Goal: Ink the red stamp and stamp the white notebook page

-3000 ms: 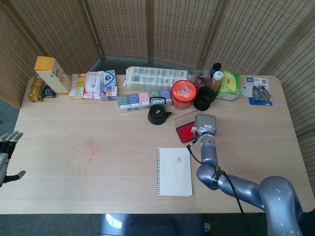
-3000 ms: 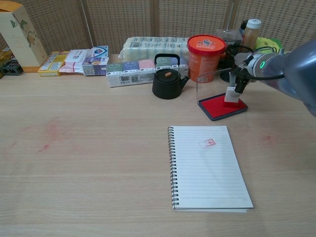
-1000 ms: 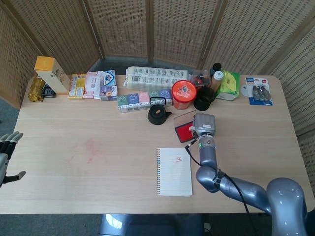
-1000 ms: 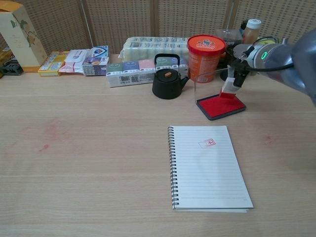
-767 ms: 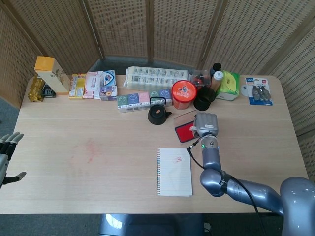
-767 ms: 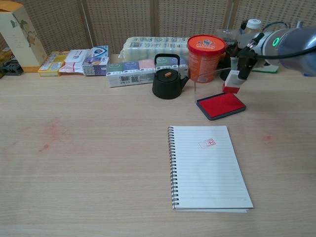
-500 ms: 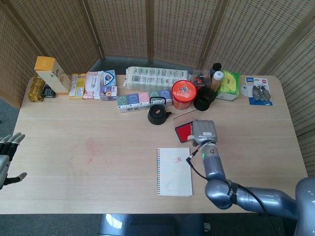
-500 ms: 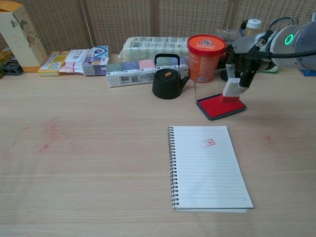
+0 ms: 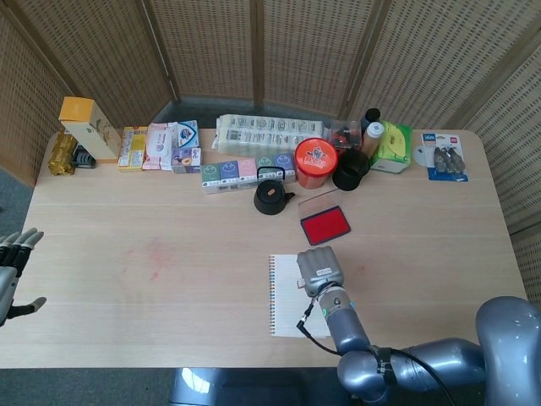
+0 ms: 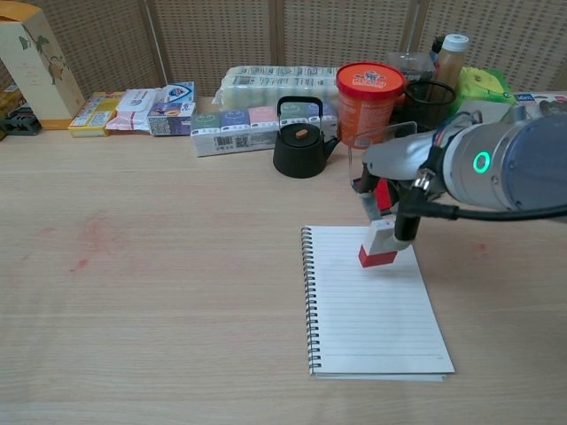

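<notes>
The white spiral notebook (image 10: 372, 310) lies open at the table's front centre. My right hand (image 10: 400, 181) pinches the stamp (image 10: 379, 245), a white block with a red base, and holds it at the upper part of the page. Whether the base touches the paper I cannot tell. In the head view my right hand (image 9: 320, 269) covers the notebook's (image 9: 286, 296) upper right part and hides the stamp. The red ink pad (image 9: 325, 225) lies uncovered behind the notebook. My left hand (image 9: 10, 271) hangs off the table's left edge with fingers spread and nothing in it.
A black teapot (image 10: 299, 142), an orange tub (image 10: 370, 93) and a black cup (image 10: 428, 99) stand just behind the ink pad. Rows of boxes (image 10: 252, 119) and packets line the back edge. A tall carton (image 10: 34, 62) stands at the far left.
My right hand has carried the stamp from over the ink pad forward and left to the notebook page, uncovering the pad in the head view. The left hand has not moved.
</notes>
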Robot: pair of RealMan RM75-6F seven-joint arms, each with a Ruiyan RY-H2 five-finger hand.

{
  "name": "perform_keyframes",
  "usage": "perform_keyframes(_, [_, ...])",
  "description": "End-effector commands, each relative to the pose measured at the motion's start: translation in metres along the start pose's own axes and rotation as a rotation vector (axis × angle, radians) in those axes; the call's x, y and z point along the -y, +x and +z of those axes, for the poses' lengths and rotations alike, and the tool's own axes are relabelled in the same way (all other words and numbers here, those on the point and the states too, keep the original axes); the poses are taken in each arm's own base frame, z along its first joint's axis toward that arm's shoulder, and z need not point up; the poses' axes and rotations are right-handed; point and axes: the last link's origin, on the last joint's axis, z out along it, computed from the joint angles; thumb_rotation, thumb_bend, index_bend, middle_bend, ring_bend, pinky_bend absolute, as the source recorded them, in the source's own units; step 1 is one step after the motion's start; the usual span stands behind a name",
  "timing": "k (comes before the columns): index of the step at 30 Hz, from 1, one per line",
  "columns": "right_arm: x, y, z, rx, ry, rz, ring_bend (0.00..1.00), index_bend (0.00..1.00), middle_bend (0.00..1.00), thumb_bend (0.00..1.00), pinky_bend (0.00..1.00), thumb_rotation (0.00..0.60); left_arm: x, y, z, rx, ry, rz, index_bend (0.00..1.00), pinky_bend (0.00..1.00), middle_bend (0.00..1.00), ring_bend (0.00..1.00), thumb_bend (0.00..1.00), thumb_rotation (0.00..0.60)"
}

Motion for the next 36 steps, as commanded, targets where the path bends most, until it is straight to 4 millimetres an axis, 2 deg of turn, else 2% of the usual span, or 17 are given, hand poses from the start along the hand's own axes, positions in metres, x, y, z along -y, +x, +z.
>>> perform_keyframes(1, [0.007,-0.007,-0.002,0.016,0.000,-0.007,1.00,0.69,1.00,0.43,1.00,0.600,0.000,0.000,0.000,0.000,-0.002,0.000,0.00,0.01,0.01,0.00,0.00,0.600])
perform_keyframes(7, [0.018,-0.014,-0.008,0.021,-0.014,-0.029,1.00,0.69,1.00,0.43,1.00,0.600,0.001,0.001,0.000,0.000,-0.002,-0.006,0.00,0.01,0.01,0.00,0.00,0.600])
perform_keyframes(16, [0.029,-0.024,-0.004,0.032,-0.055,-0.039,1.00,0.69,1.00,0.43,1.00,0.600,0.002,0.004,-0.002,-0.011,-0.003,-0.017,0.00,0.01,0.01,0.00,0.00,0.600])
perform_keyframes(36, [0.049,-0.027,0.009,0.032,-0.088,0.014,1.00,0.69,1.00,0.44,1.00,0.600,0.003,0.006,-0.003,-0.013,-0.006,-0.024,0.00,0.01,0.01,0.00,0.00,0.600])
